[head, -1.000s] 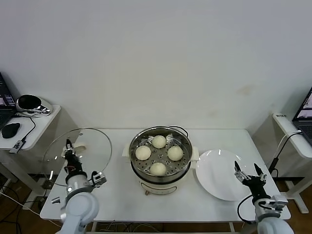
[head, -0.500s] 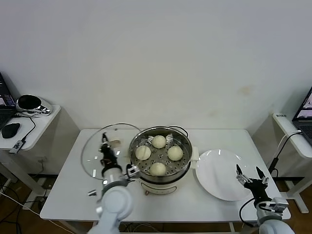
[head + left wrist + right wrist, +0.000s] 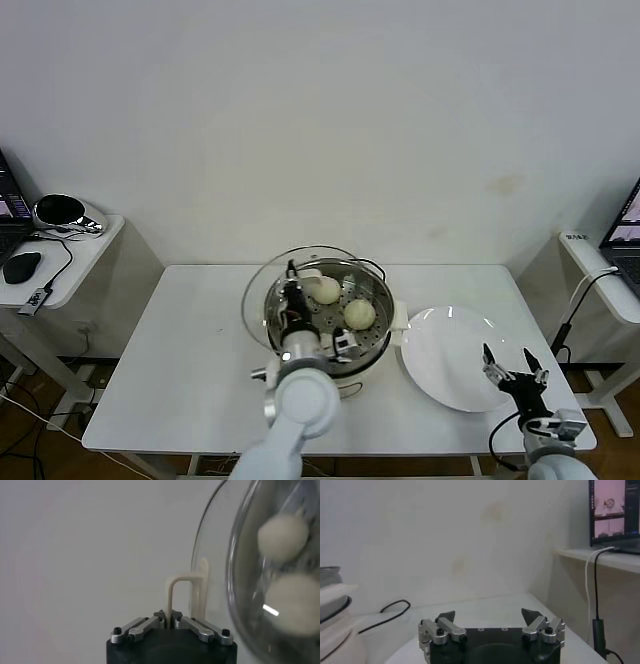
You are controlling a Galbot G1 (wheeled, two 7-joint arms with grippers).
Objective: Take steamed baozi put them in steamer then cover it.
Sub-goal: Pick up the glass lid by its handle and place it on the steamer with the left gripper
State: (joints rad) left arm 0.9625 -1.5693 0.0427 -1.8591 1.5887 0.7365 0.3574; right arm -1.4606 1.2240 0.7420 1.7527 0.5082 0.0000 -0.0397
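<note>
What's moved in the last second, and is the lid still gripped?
The left gripper, still shut on the cream-white handle of the round clear glass lid, carried it from the table's left side rightward to above the shiny steel steamer. Unchanged: the cream-white buns inside, the white plate, and the open right gripper beside it.

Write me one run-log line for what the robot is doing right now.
left gripper: shut on cover handle, above steamer | baozi: in steamer | right gripper: open, idle by plate
</note>
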